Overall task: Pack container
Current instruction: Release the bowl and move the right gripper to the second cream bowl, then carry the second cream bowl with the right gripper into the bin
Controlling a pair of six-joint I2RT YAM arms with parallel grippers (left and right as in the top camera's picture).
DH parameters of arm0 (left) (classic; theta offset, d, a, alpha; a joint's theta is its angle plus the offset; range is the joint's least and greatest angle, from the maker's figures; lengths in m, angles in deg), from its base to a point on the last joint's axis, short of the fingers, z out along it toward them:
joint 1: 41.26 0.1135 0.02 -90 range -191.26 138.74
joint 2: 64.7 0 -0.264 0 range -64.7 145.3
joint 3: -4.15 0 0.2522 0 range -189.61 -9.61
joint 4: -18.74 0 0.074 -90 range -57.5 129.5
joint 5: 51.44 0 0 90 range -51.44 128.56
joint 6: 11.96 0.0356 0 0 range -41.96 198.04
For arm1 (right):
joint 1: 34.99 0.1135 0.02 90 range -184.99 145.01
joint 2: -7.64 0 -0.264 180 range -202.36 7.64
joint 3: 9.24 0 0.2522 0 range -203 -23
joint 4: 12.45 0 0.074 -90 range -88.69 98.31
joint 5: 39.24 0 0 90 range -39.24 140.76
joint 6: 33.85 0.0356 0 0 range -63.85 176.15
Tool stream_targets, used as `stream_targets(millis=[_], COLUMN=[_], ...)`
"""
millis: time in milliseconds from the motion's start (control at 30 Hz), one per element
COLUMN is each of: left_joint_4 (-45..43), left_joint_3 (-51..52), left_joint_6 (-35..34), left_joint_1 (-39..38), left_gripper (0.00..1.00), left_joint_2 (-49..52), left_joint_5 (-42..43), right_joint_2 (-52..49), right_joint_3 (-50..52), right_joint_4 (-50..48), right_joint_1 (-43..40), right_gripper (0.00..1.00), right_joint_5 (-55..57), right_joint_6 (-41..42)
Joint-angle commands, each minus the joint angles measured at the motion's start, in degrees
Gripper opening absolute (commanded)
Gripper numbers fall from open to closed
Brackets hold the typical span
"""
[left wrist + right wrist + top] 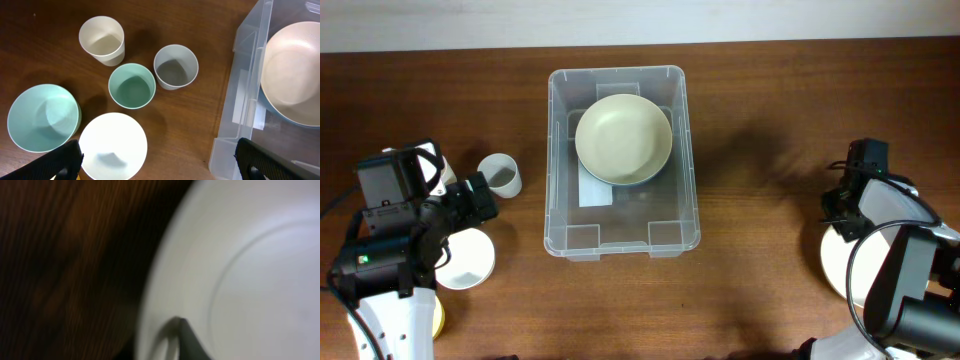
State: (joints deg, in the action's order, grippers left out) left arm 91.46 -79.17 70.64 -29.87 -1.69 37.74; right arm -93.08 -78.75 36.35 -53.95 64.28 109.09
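Observation:
The container [556,200] is a clear plastic tub at the table's middle, with a white label [596,192] on its base. A cream bowl [623,138] lies in its far half. In the left wrist view the tub's corner [245,105] and the bowl [295,72] are at the right. My left gripper [160,167] is open wide and empty, above a white bowl [113,146] left of the tub. My right gripper [840,222] is at the edge of a white plate [832,262]. In the right wrist view one dark finger [192,340] rests on the blurred plate [250,270].
Left of the tub stand a cream cup [102,40], a grey cup [175,66], a green cup [132,85] and a teal bowl [42,116]. The grey cup also shows in the overhead view [501,174]. Something yellow [438,318] lies under my left arm.

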Motion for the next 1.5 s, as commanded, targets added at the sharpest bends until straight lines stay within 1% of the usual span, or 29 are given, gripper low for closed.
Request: stream_targets(millis=[0, 367, 500, 633, 700, 800, 967, 1000, 1033, 1067, 1167, 1267, 1300, 1333, 1400, 1467], left_joint_4=[-0.2, -0.2, -0.2, -0.2, -0.2, -0.2, -0.2, -0.1, -0.1, -0.1, 0.0, 0.2, 0.2, 0.2, 0.2, 0.2], left_joint_3=[-1.0, -1.0, -1.0, -1.0, -1.0, -1.0, -1.0, -1.0, -1.0, -1.0, -1.0, -1.0, -1.0, -1.0, -1.0, -1.0], left_joint_6=[-0.7, -0.7, -0.7, -0.7, -0.7, -0.7, -0.7, -0.7, -0.7, -0.7, -0.7, -0.7, -0.7, -0.7, -0.7, -0.7], left_joint_1=[0.3, 0.3, 0.3, 0.3, 0.3, 0.3, 0.3, 0.3, 0.3, 0.3, 0.3, 0.3, 0.3, 0.3, 0.3, 0.3], left_gripper=[0.99, 0.99, 0.99, 0.99, 0.99, 0.99, 0.99, 0.99, 1.00, 0.99, 0.99, 0.99, 0.99, 0.99, 0.99, 0.99], left_joint_2=[-0.3, -0.3, -0.3, -0.3, -0.3, -0.3, -0.3, -0.3, -0.3, -0.3, -0.3, -0.3, -0.3, -0.3, -0.3, -0.3], left_joint_5=[0.7, 0.7, 0.6, 0.7, 0.7, 0.7, 0.7, 0.7, 0.7, 0.7, 0.6, 0.7, 0.7, 0.7, 0.7, 0.6], right_joint_2=[-0.9, -0.9, -0.4, 1.2, 1.7, 1.9, 1.9, 1.9, 1.9, 1.9, 1.9, 1.9, 1.9, 1.6, 0.9, -0.2], right_joint_3=[1.6, 1.4, -1.9, -10.0, -15.3, -21.7, -34.1, -38.3, -39.9, -42.4, -47.4, -49.5, -49.5, -49.5, -49.5, -49.5], right_joint_4=[0.3, -0.5, -0.2, 4.2, 6.8, 10.2, 14.7, 15.6, 15.8, 15.8, 16.7, 16.9, 17.0, 17.1, 17.1, 17.1], right_joint_1=[-0.1, -0.1, 1.2, 4.5, 6.8, 9.7, 17.4, 20.9, 22.3, 25.1, 32.1, 44.0, 45.2, 48.7, 52.2, 54.6], right_gripper=[0.04, 0.04, 0.04, 0.04, 0.04, 0.04, 0.04, 0.04, 0.04, 0.04, 0.04, 0.04, 0.04, 0.04, 0.04, 0.04], right_joint_5=[-2.8, -2.8, -2.6, -2.6, -2.6, -2.6, -2.8, -4.1, -5.1, -7.3, -11.4, -11.8, -11.8, -11.8, -11.8, -11.8], right_joint_6=[1.3, 0.5, -8.0, -17.1, -23.1, -29.3, -44.1, -51.1, -54.4, -60.4, -73.7, -95.5, -97.7, -102.8, -106.4, -107.5])
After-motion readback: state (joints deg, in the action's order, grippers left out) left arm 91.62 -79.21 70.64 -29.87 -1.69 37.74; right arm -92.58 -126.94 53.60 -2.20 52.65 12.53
